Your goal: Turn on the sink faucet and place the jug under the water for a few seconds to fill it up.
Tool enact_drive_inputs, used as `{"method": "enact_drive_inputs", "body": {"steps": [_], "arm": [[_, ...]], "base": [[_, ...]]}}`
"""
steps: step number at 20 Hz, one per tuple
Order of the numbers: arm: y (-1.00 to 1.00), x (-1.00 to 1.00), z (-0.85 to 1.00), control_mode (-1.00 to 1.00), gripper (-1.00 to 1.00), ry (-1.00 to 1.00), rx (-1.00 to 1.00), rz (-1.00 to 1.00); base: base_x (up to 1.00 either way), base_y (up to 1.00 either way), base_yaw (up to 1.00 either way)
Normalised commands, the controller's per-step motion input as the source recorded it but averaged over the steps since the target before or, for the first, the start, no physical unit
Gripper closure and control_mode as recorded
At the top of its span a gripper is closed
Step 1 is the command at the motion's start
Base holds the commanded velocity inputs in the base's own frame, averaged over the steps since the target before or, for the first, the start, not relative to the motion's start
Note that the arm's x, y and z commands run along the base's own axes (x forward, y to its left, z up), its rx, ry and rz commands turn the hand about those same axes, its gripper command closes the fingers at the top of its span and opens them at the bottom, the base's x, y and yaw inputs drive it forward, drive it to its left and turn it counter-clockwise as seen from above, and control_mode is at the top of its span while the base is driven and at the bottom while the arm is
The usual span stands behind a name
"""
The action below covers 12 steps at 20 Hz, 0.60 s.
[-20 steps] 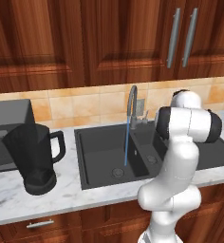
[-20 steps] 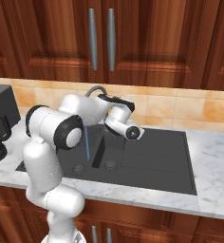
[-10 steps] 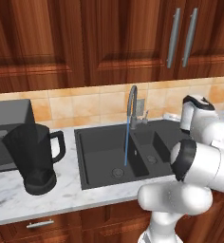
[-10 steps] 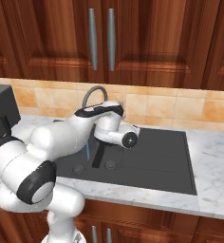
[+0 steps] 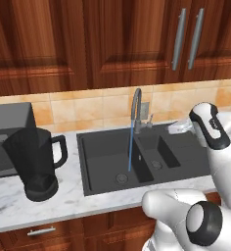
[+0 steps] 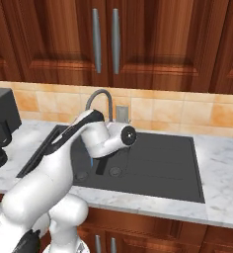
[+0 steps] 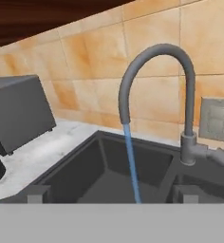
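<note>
I see the slim grey metal gooseneck sink faucet at the far edge of the wide matte black rectangular sink, with a thin bright-blue stream of water falling straight from its spout into the larger left bowl near the round drain. In the hand view the faucet arches right in front of me, the water dropping into the basin, and the two small grey tips of my claw stand far apart at the bottom, wide and holding nothing. The tall smoky-black tapered jug with its loop handle stands upright on the white marble counter, left of the sink and well apart from the stream, just in front of the dark grey boxy microwave. My arm reaches over the right part of the sink.
</note>
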Motion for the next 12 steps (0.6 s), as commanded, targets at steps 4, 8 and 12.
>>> {"method": "enact_drive_inputs", "body": {"steps": [4,8,12], "arm": [[0.67,-0.74,0.06,-1.0,-1.0,-0.02,-0.14,0.44],[0.77,-0.53,-0.04,-1.0,-1.0,0.0,-0.03,0.45],[0.92,-0.09,-0.03,-1.0,-1.0,0.0,0.0,0.38]], "base": [[0.0,0.0,0.0],[0.0,0.0,0.0],[0.0,0.0,0.0]]}}
